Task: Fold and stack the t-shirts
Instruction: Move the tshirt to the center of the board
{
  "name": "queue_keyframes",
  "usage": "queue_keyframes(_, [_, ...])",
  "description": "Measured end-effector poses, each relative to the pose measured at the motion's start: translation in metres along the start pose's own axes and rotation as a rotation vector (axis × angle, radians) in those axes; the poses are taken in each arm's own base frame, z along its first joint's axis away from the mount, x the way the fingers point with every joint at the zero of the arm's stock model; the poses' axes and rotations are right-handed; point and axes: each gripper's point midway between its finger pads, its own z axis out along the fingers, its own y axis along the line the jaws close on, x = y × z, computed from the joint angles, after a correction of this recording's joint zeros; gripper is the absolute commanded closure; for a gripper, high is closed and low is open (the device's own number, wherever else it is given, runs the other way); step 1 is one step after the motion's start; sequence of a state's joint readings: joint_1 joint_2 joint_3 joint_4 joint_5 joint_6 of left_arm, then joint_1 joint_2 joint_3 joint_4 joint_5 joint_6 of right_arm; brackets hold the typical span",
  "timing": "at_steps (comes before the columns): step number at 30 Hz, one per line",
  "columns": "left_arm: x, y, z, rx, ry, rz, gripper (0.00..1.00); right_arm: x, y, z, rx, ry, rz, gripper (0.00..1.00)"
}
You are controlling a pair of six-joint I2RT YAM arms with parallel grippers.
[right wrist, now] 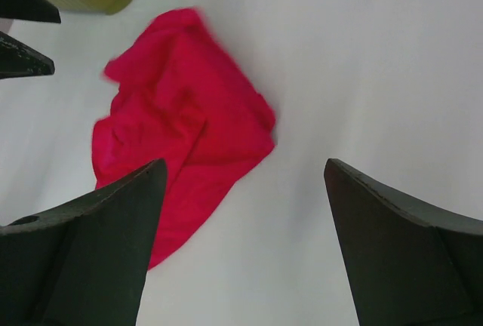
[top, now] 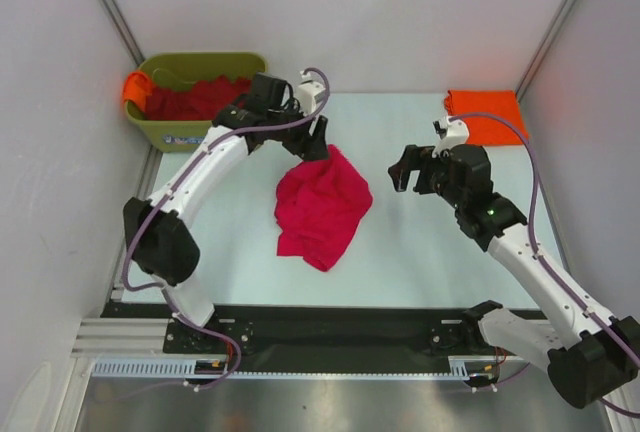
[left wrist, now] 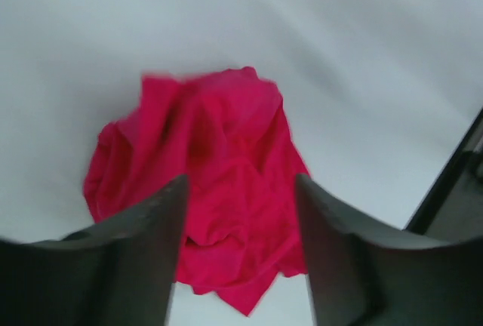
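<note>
Crimson-pink t-shirt (top: 322,207) lies under parted left fingers (left wrist: 143,254); right fingers (right wrist: 94,254) wide.

Crumpled cloth t-shirt (top: 322,207): plain crimson-pink. Folded cloth t-shirt (top: 487,117): plain bright orange. Rectangular plastic bin (top: 205,62): olive-green. Cloth tees inside bin (top: 195,100): dark red. Desk (top: 420,252): pale blue-white.

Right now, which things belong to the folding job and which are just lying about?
Job:
crumpled crimson-pink cloth t-shirt
folded bright orange cloth t-shirt
dark red cloth t-shirts, heaped far left

Lying about:
olive-green plastic bin holding that heap
</note>
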State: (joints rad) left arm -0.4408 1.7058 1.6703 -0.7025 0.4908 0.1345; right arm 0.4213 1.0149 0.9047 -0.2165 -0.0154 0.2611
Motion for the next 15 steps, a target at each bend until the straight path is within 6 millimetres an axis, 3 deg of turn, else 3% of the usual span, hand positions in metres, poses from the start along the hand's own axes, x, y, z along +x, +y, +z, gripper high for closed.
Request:
queue_keyframes(2, [-0.002, 0.002, 0.01, 0.01, 0.004, -0.009, 0.15, 0.008, -0.003, 0.002, 0.02, 0.029, 0.008, 0.11])
queue_keyframes(5, [-0.013, 0.009, 0.008, -0.005, -0.036, 0.004, 0.09, 0.024, -0.005, 0.005, 0.048, 0.084, 0.009, 0.16])
queue_keyframes(8, [-0.017, 0.027, -0.009, -0.07, -0.108, 0.028, 0.11, 0.047, 0.012, 0.008, 0.024, 0.152, -0.02, 0.21])
queue_keyframes(12, [0.033, 0.044, -0.037, -0.181, -0.077, 0.037, 0.19, 0.089, 0.049, 0.011, -0.049, 0.256, -0.106, 0.23])
queue_keyframes(15, [0.083, 0.045, -0.037, -0.193, -0.018, 0.03, 0.21, 0.132, 0.089, 0.007, -0.159, 0.326, -0.212, 0.24])
